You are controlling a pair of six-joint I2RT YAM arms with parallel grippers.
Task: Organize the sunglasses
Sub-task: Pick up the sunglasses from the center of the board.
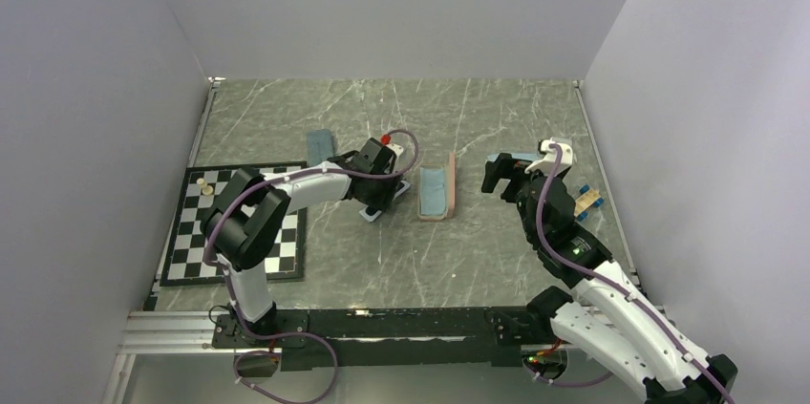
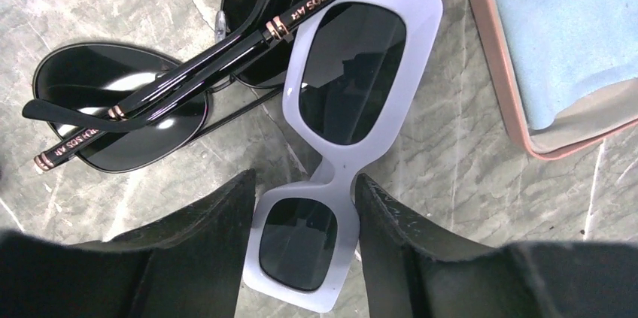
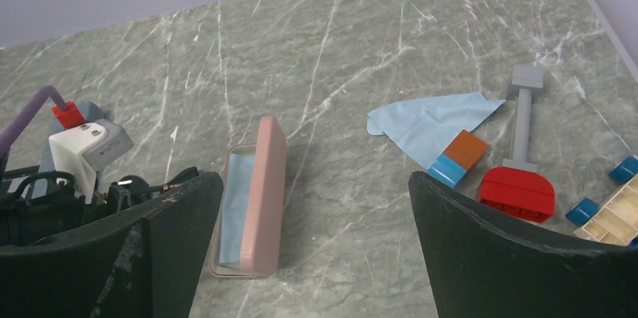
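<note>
A grey-green marble-patterned counter (image 1: pixel 382 261) carries everything, with a black-and-white chequered mat (image 1: pixel 191 242) at its nine o'clock side. Near the centre an oblong pink case (image 3: pixel 259 183) lies open, a light blue lining or cloth showing inside it, and a slate-blue oblong case (image 1: pixel 321 144) sits at about ten o'clock from it. The right pincer (image 3: pixel 314 179) hangs at three o'clock of the pink case with its jaws spread wide and nothing between them. A crumpled light blue cloth (image 3: pixel 429 122) lies beyond it, touching a cluster of coloured toy blocks (image 3: pixel 517 192). The left pincer (image 2: pixel 305 177) is down at nine o'clock of the pink case, partly closed and straddling one lens end of the chunky white-framed sunglasses (image 2: pixel 331 171). Its fingers sit right against the frame's two edges, though I cannot tell whether they actually squeeze it. The thin black-framed sunglasses (image 2: pixel 120 119) lie at ten o'clock of the white pair, arms folded, a black pencil-like stick overlapping the white frame's far end.
</note>
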